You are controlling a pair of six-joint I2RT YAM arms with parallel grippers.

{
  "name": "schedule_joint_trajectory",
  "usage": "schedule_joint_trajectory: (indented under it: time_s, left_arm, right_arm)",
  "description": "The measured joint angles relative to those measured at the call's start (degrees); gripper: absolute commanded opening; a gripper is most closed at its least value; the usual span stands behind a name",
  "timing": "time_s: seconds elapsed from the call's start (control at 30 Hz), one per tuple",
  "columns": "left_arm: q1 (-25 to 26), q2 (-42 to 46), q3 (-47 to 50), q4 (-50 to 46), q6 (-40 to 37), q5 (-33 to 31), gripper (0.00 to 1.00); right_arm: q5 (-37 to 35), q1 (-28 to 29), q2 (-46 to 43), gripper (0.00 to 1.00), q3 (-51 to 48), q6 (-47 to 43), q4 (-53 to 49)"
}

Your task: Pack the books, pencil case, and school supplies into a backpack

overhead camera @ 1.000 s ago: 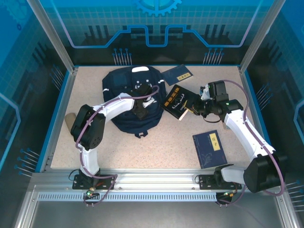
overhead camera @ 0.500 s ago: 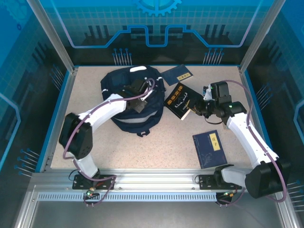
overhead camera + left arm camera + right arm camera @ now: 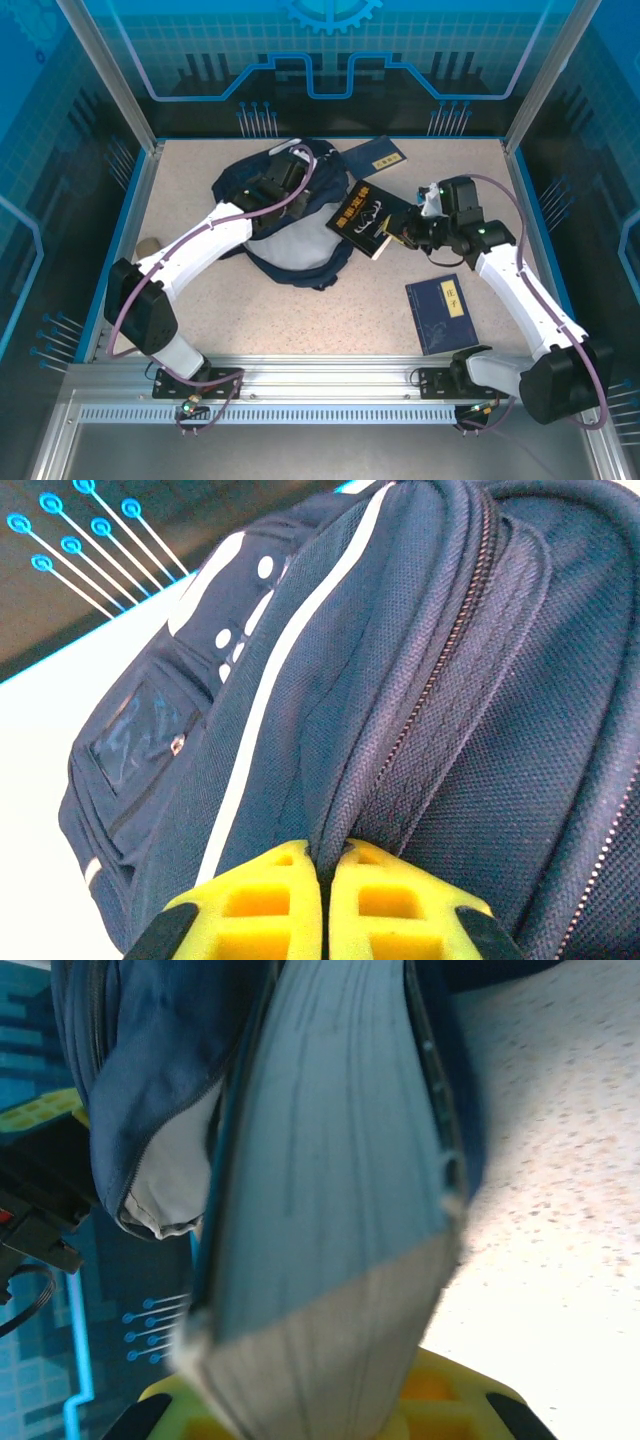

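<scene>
The navy backpack (image 3: 290, 245) lies bunched at the back middle of the table. My left gripper (image 3: 290, 170) is shut on a fold of its fabric beside the zipper (image 3: 440, 670), with the yellow fingers (image 3: 270, 890) pressed together around the fold. My right gripper (image 3: 402, 236) is shut on the black book (image 3: 365, 217), tilted with one corner at the backpack's right side. In the right wrist view the book's page edge (image 3: 330, 1160) rises from the fingers toward the backpack's open mouth (image 3: 165, 1185). A navy book with a yellow label (image 3: 440, 312) lies front right. Another navy book (image 3: 378, 155) lies at the back. The tan pencil case (image 3: 148, 246) lies at the left edge.
Blue-rimmed walls (image 3: 120, 240) close the table on the left, right and back. A metal rail (image 3: 320, 375) with both arm bases runs along the near edge. The speckled tabletop (image 3: 300, 315) lies bare between the backpack and the rail.
My left gripper shut on the backpack's fabric and drew it toward the back, bunching and lifting the bag. My right gripper carried the black book slightly left toward the backpack.
</scene>
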State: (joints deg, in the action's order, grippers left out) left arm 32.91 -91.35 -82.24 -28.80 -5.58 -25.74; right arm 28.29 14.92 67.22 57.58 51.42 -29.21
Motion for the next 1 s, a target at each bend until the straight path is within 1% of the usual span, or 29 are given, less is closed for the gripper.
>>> schedule_joint_trajectory:
  time_s: [0.1,0.23,0.43,0.57,0.8,1.0]
  left_arm:
    - [0.7,-0.1,-2.4,0.1,1.2,0.0,0.00]
    - [1.3,-0.1,-4.3,0.0,3.1,0.0,0.00]
    - [1.4,-0.1,-5.2,-1.0,5.7,0.6,0.00]
    - [1.4,-0.1,-6.1,-1.7,6.5,1.2,0.00]
    - [1.4,-0.1,-7.3,-2.5,7.5,1.5,0.00]
    - [1.4,-0.1,-8.2,-2.9,8.7,1.6,0.00]
  right_arm:
    - [2.0,2.6,1.3,0.02,-0.8,2.2,4.1]
    - [3.9,5.7,4.8,0.02,-3.3,7.4,13.4]
    - [3.3,7.7,13.0,0.00,-4.8,14.7,27.4]
    - [1.3,9.4,18.4,0.01,-3.2,17.4,34.2]
    - [-4.3,11.6,28.6,0.01,2.0,22.7,44.2]
    - [-8.3,12.8,40.0,0.03,9.1,25.4,47.3]
